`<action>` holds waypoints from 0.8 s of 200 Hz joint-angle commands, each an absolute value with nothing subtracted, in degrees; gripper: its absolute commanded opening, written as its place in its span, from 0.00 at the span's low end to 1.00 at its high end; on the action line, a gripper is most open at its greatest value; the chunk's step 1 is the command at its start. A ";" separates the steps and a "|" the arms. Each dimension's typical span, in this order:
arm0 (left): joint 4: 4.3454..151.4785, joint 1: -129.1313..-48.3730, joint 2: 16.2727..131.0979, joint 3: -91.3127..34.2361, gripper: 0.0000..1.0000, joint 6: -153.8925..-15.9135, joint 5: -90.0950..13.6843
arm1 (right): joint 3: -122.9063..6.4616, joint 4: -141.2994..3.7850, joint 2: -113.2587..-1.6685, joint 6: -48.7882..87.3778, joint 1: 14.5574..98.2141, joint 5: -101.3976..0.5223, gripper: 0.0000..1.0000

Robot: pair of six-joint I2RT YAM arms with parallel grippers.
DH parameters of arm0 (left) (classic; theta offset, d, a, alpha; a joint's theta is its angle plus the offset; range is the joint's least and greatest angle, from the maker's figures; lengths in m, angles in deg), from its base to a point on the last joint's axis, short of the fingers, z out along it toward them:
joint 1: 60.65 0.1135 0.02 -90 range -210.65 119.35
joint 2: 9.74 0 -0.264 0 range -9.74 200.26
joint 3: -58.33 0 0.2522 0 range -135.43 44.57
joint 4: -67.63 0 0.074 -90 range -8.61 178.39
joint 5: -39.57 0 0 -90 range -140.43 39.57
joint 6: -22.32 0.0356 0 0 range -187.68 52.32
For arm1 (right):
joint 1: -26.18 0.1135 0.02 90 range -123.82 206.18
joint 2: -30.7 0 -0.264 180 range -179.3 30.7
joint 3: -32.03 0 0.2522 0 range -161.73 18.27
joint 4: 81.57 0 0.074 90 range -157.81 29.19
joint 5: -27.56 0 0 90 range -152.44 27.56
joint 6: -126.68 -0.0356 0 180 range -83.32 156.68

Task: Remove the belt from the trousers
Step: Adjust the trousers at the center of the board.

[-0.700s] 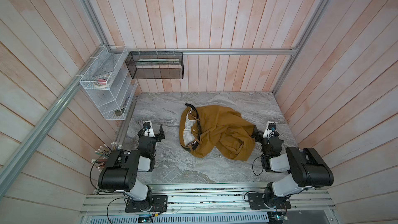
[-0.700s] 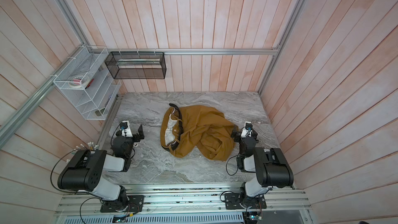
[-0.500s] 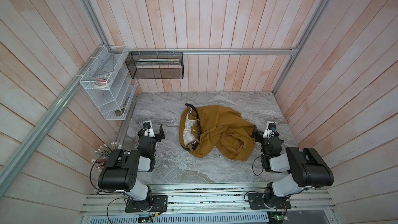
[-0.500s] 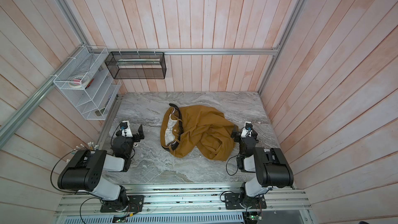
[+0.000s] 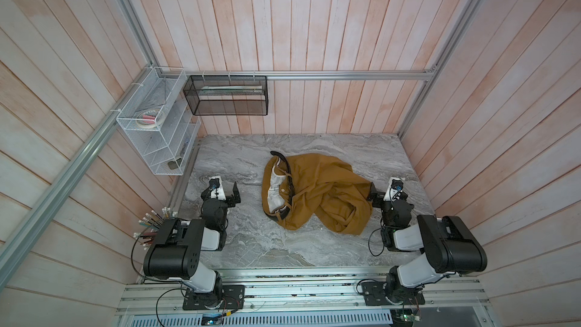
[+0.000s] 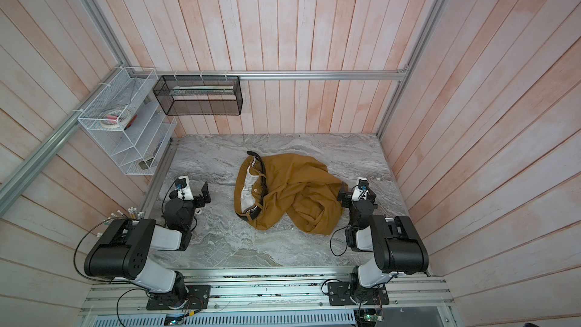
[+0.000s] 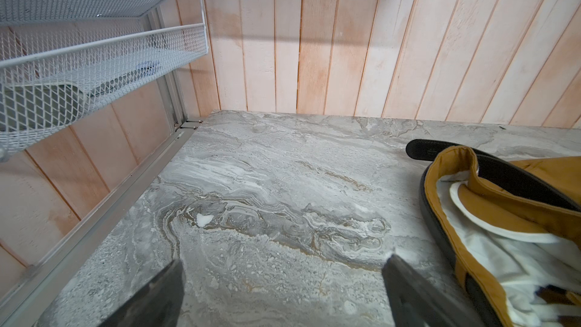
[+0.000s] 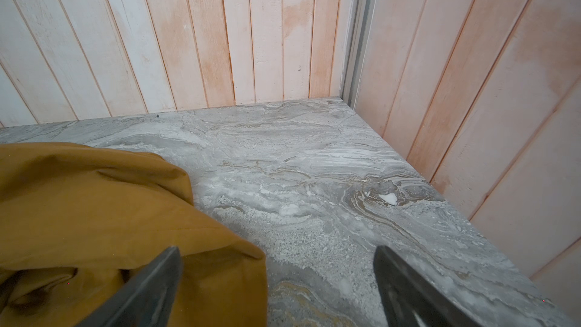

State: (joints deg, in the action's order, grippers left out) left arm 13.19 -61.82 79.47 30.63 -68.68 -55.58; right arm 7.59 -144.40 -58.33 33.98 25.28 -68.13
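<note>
- Taking the bench (image 5: pixel 239 158) in a top view as a clock face with the far wall at 12, the trousers (image 5: pixel 327 190) lie crumpled at the centre. The waist opens toward 9 and the legs are bunched toward 3 to 4.
- The belt (image 5: pixel 290 180) runs round the waistband. Its free tip sticks out at the heap's 11 o'clock corner, and the strap passes close by the pale button (image 5: pixel 285 189). A dark thick end, probably the buckle, sits at about 7 o'clock of the heap. The belt looks threaded, so the task is not yet begun.
- The left arm (image 5: pixel 217 212) rests near 9, well apart from the cloth. Its jaws are spread wide over bare bench and empty. From there the waist and the belt tip (image 7: pixel 423 150) face it, so this arm seems best placed to draw the strap out.
- The right arm (image 5: pixel 396 212) sits near 3, its jaws also spread and empty. One jaw is just beside the trouser leg (image 8: pixel 94 209), perhaps touching it. That position suits pinning the cloth down while the belt is pulled.
</note>
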 commanded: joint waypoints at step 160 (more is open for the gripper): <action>41.09 -65.12 57.58 22.41 1.00 -75.08 -55.73 | -14.76 -107.39 -43.59 28.75 26.53 -70.99 0.95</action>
State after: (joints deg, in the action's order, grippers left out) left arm 24.86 -63.83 65.91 28.77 -68.74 -57.81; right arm -3.88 -124.40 -46.44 32.91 26.19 -71.58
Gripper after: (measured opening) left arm 0.998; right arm 0.973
